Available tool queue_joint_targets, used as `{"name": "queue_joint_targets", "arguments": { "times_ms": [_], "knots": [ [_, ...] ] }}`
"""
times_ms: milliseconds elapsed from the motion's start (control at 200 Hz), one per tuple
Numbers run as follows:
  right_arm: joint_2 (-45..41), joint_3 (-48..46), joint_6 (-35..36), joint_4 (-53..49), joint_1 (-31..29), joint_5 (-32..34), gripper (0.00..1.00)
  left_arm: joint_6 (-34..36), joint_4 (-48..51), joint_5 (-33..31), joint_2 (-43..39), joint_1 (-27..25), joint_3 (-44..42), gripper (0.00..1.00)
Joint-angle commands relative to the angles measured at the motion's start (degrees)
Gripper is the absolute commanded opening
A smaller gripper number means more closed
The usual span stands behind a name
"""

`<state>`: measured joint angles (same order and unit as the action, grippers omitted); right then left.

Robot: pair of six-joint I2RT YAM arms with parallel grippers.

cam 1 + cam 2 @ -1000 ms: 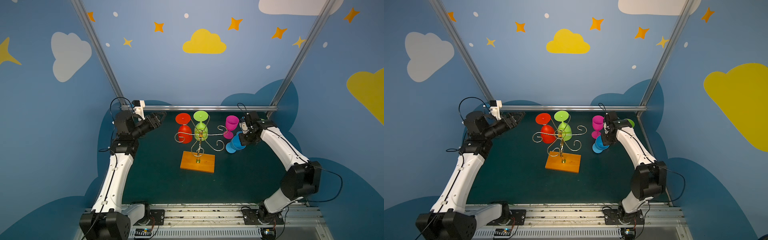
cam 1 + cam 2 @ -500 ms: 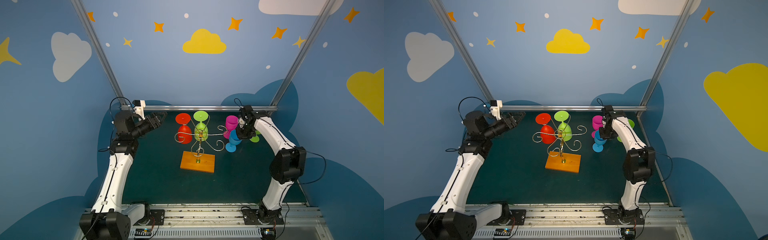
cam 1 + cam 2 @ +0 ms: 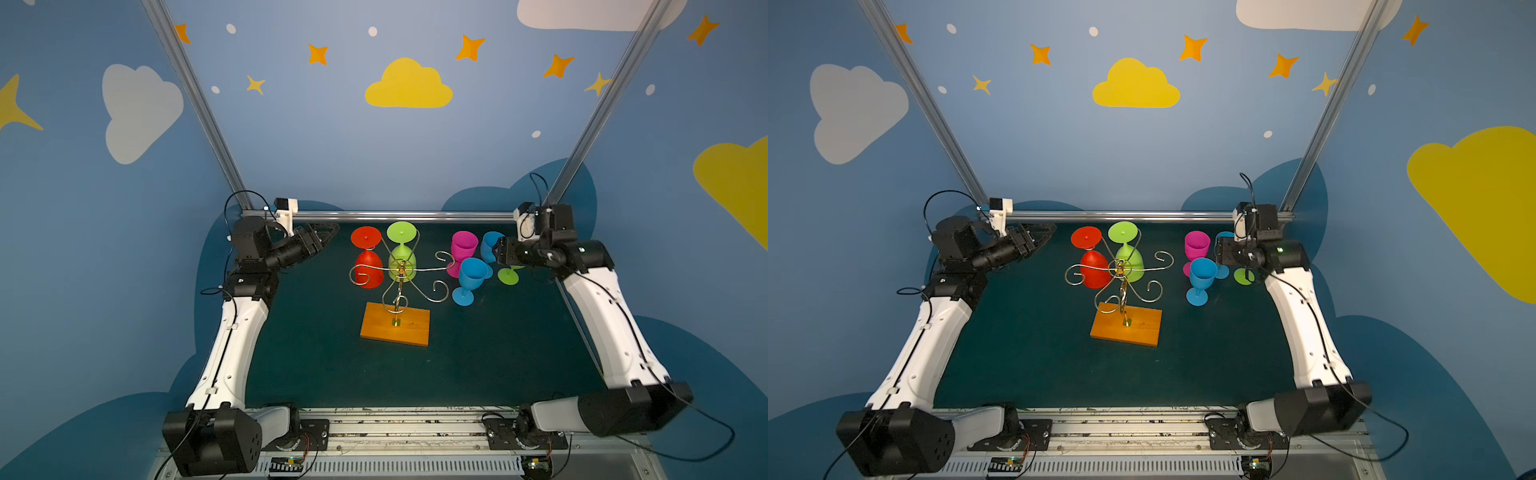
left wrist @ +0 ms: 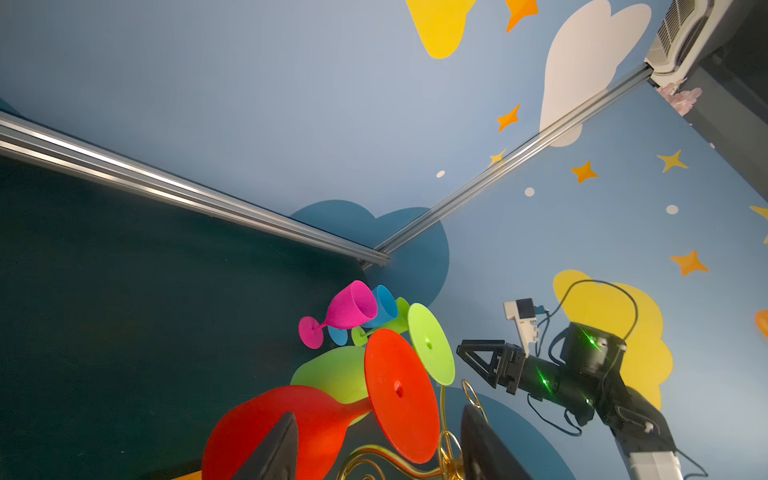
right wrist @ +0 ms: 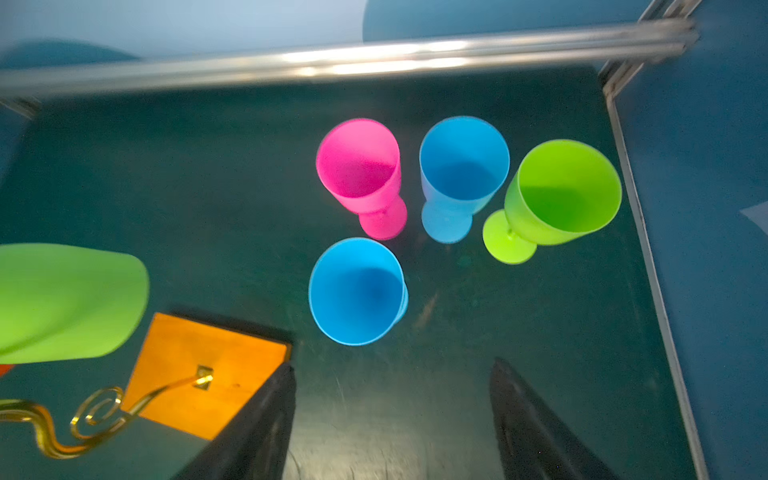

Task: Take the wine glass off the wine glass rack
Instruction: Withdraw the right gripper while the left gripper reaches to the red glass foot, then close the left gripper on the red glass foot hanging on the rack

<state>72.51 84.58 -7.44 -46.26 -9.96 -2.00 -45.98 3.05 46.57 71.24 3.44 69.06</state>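
Two arms rise from the near rail and lean toward the far side, one along each flank of the table [image 3: 498,353]. Nearest between them lies the wooden base [image 3: 395,328], broad and flat, I judge, so the thin wire post does not tip when a glass is drawn off. Above and beyond it the rack [image 3: 419,269] spreads its scroll-tipped arms; the near and right ones are bare.

Right of the rack the near blue glass [image 3: 471,274] stands upright on its foot, clear of the wire. Just beyond it stand three more in a row: pink glass [image 3: 463,247], far blue glass [image 5: 463,162] and green glass [image 5: 561,191]. They are close together, probably parked there to stay out of the rack's way.

On the rack's far-left arms the red glass [image 3: 368,268] and the hung green glass [image 3: 401,232] hang bowl down and foot up, with the stems slotted in the wire so the feet carry them. These two are what the task has yet to take.

The right arm folds its wrist over, so the right gripper [image 5: 392,363] looks down on the standing glasses, fingers spread wide with nothing between them. The left arm reaches forward with its wrist turned right. The left gripper [image 3: 328,235] lies about level, aimed at the red glass, near but not touching, fingers partly spread and empty. That sideways line should suit sliding a stem out along the wire.
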Motion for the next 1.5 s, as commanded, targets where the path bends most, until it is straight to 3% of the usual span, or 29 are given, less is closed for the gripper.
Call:
{"name": "queue_joint_targets", "arguments": {
  "times_ms": [0,285,596,786,1166,1497],
  "knots": [
    [-7.8,-7.2,-2.1,11.0,0.5,-3.9,0.79,-1.4,-2.4,4.9,1.2,-0.4,2.3,0.6],
    [-15.8,-7.9,-3.7,6.3,0.9,-6.3,0.8,1.8,1.4,7.0,5.1,-3.7,4.7,0.56],
    [-17.9,-7.6,-4.0,5.7,0.9,-7.0,0.8,5.2,6.0,5.6,6.6,-6.7,6.0,0.5],
    [-18.3,-7.8,-4.1,5.7,0.9,-7.1,0.79,4.7,5.1,5.3,6.5,-7.0,5.9,0.37],
    [-18.9,-7.9,-4.3,5.7,1.0,-7.0,0.8,4.1,4.8,6.7,7.3,-7.3,6.0,0.29],
    [-19.2,-8.3,-4.6,5.7,1.0,-7.2,0.8,2.1,3.5,7.9,7.7,-7.1,6.2,0.08]
  ]
}}
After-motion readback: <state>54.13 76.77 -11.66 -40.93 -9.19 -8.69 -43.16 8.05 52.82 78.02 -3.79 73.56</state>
